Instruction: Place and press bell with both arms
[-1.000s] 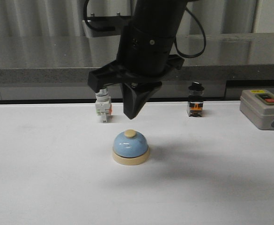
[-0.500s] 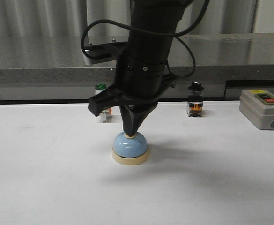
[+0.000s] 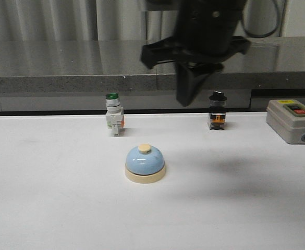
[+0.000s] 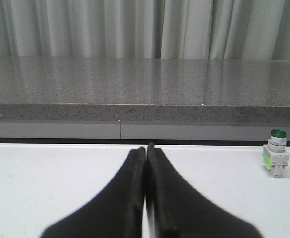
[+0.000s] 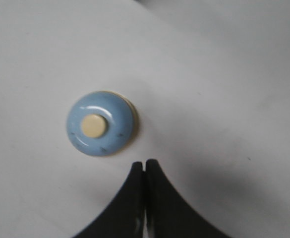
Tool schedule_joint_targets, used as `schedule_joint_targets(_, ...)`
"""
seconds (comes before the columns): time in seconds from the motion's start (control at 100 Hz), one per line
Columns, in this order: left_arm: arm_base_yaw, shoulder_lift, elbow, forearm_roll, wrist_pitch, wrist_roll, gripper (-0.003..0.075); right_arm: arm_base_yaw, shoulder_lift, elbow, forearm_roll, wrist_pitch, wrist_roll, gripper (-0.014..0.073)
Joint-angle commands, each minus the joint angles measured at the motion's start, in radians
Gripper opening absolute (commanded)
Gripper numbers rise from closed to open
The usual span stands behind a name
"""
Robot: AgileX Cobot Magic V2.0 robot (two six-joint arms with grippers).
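The bell, with a light-blue dome, cream base and cream knob, stands alone on the white table near its middle. My right gripper hangs shut and empty, high above the table, up and to the right of the bell and clear of it. In the right wrist view the shut fingertips sit just beside the bell, seen from above. My left gripper is shut and empty, high over the white table, and the bell is out of its view. The left arm does not show in the front view.
A green-capped white push-button switch stands behind the bell to the left, and also shows in the left wrist view. A black switch stands at the back right. A grey box with red and green buttons sits at the far right. A grey ledge runs behind the table.
The right gripper came down onto the bell's knob half a second ago, then lifted off and moved up and to the right. The bell stayed in place.
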Motion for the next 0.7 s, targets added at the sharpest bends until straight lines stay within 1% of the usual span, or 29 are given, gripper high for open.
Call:
schedule_joint_targets(0.0,-0.008,-0.031,0.04,-0.007,-0.076,-0.006,-0.002,-0.058,-0.124,0.044,-0.011,-0.024,0.016,-0.006)
schedule_joint_targets(0.5,-0.008,-0.031,0.04,-0.007,-0.076,-0.006,-0.002,-0.438,-0.547,0.426,-0.01,-0.092,0.092,-0.006)
schedule_joint_targets(0.63,-0.008,-0.031,0.04,-0.007,-0.076,-0.006,-0.002,-0.493,-0.668,0.512,-0.01,-0.103,0.092,-0.006)
schedule_joint_targets(0.69,-0.008,-0.031,0.04,-0.007,-0.076,-0.006,-0.002,-0.5,-0.718,0.543,-0.01,-0.103,0.092,-0.006)
